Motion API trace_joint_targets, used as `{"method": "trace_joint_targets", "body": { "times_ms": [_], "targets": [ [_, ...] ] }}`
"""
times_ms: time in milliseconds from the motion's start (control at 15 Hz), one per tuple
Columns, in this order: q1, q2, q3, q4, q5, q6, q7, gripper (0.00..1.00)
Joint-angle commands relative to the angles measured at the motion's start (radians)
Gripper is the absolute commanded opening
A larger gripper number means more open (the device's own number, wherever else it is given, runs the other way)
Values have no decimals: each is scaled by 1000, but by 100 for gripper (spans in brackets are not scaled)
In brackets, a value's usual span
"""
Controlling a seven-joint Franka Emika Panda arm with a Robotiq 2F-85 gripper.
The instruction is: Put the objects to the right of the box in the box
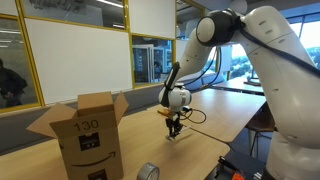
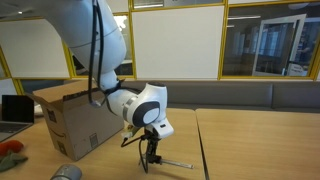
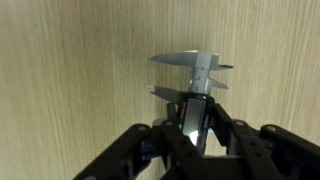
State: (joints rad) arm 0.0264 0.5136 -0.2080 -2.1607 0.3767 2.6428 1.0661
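An open cardboard box point(image 1: 88, 130) stands on the wooden table and shows in both exterior views point(image 2: 75, 120). My gripper point(image 3: 196, 122) is shut on a digital caliper point(image 3: 200, 70), its fingers on either side of the display. In an exterior view the gripper point(image 2: 150, 160) points straight down beside the box, and the caliper's thin bar point(image 2: 180, 162) is held a little above the table. The caliper no longer touches the table. In an exterior view the gripper point(image 1: 174, 128) is well apart from the box.
A silver tape roll point(image 1: 148, 172) lies near the table's front edge, also seen in an exterior view point(image 2: 66, 173). A laptop point(image 2: 15, 108) and an orange item point(image 2: 10, 150) sit to the left of the box in an exterior view. Cables point(image 1: 200, 100) run behind the arm.
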Motion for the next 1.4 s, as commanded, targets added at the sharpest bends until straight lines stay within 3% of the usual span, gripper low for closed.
{"method": "trace_joint_targets", "body": {
  "times_ms": [0,267,533,933,1333],
  "targets": [
    [119,-204,-96,-132,-191,16,165,19],
    [195,-372,-147,-165,-517,-32,388,19],
    [145,-524,-35,-164,-734,-85,479,19],
    [71,-659,155,-138,-740,-94,382,19],
    [57,-672,261,-55,-683,-114,232,19]
  ]
}}
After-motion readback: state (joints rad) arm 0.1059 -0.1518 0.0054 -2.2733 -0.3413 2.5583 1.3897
